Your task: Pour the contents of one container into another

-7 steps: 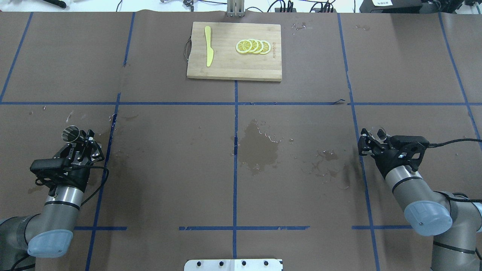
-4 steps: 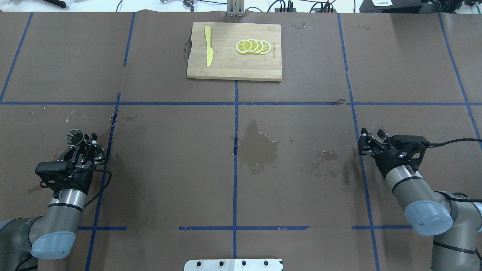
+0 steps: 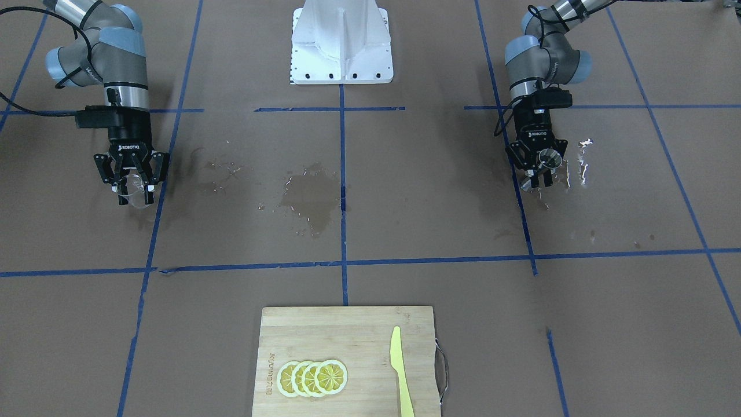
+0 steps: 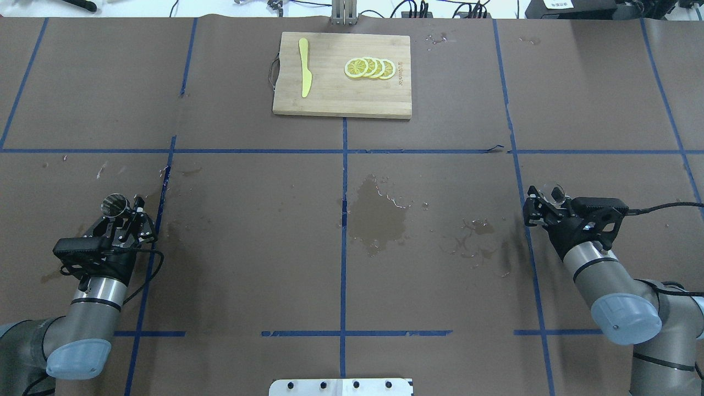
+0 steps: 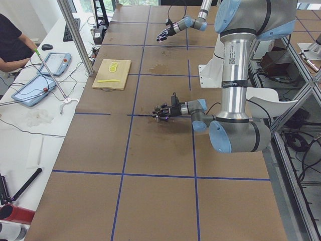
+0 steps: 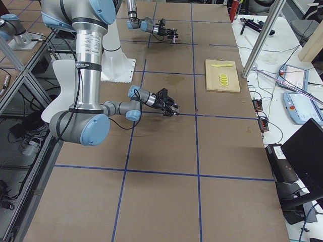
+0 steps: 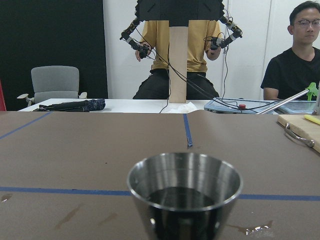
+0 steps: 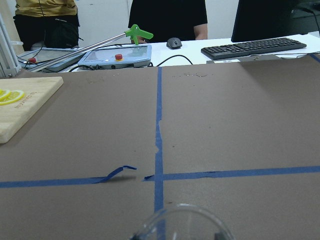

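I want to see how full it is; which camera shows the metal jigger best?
The left wrist-mounted view: the metal jigger fills the lower centre, rim and dark inside visible. The overhead view shows only its round rim, the front-facing view a tiny glint, and the side views a speck; the right wrist view misses it.

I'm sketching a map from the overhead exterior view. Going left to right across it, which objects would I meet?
In order: metal jigger → yellow knife → lemon slices → glass beaker.

Right end effector clamped, left one opening, both low
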Available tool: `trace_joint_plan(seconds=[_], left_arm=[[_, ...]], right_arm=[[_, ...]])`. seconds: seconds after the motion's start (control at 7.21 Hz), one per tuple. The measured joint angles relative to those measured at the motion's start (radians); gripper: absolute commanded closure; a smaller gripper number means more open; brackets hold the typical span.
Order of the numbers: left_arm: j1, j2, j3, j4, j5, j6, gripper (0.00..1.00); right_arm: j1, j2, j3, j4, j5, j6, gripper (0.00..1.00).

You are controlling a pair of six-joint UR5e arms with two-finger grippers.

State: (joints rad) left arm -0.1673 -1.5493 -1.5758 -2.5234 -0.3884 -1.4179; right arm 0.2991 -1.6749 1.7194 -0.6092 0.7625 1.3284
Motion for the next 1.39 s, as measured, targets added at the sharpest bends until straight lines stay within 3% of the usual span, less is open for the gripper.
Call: trace_joint_plan(seconds=[0.14,0.28,0.97,1.39], left_arm=[[0.0,0.0,0.0,0.0,-0.001,0.0,0.3],[0.0,0.0,-0.001,0.0,-0.001,0.001,0.0],[-0.001,0.001,-0.027,-0.007,-0.034,0.042,0.0],[-0.005,0.034,-0.118,-0.014,-0.125,0.131,0.0]], right_arm=[[0.0,0.0,0.0,0.0,0.0,0.0,1.0],[0.0,-0.001,0.0,0.0,-0.002,0.0,1.0],[-0.007,-0.007,-0.004,0.0,-0.012,0.0,1.0],[-0.025,-0.007,-0.006,0.0,-0.024,0.0,0.94]])
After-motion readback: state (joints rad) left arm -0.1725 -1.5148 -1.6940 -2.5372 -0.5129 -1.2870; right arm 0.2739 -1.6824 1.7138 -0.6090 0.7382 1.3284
